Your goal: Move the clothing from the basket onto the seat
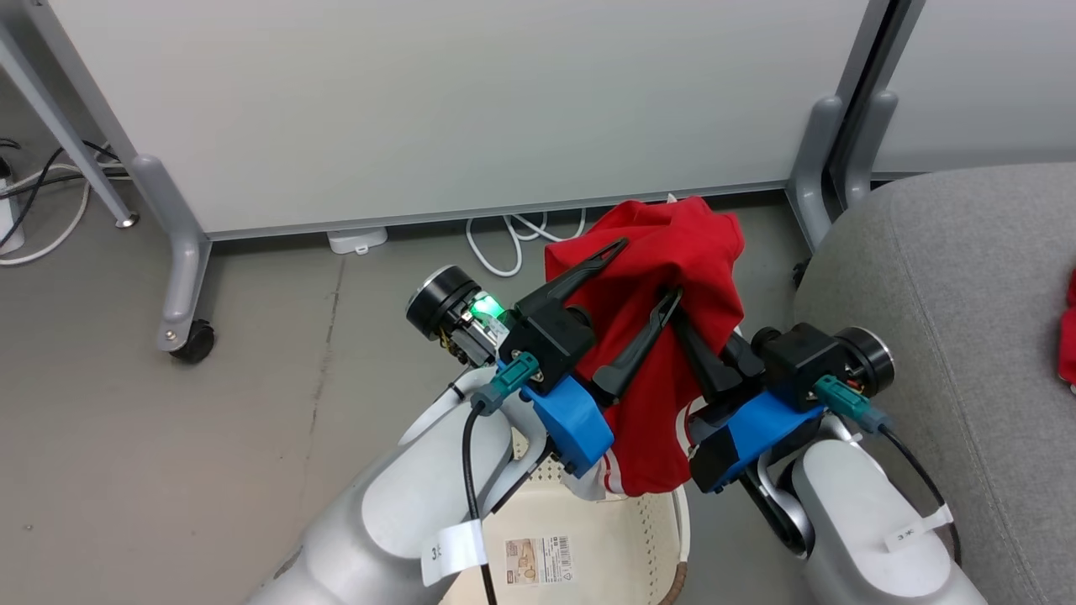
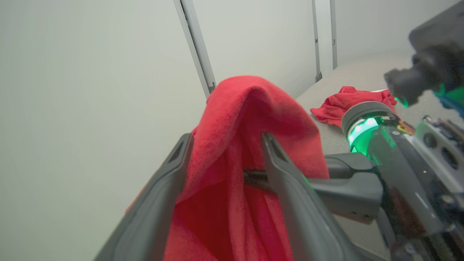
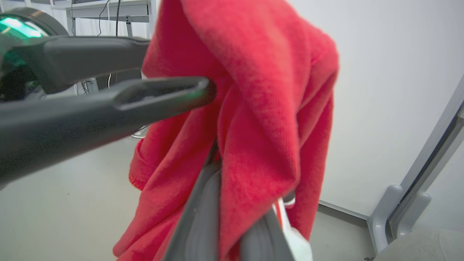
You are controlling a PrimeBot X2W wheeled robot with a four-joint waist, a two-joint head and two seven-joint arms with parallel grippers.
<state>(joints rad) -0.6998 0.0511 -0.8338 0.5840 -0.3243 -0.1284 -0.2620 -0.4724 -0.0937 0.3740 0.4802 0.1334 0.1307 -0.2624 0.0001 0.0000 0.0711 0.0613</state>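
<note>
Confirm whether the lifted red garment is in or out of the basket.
Out: the garment hangs lifted over the basket, whose visible floor is bare.

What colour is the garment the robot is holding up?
The garment is bright red, with white striped trim near its bottom; the head view shows it best.
</note>
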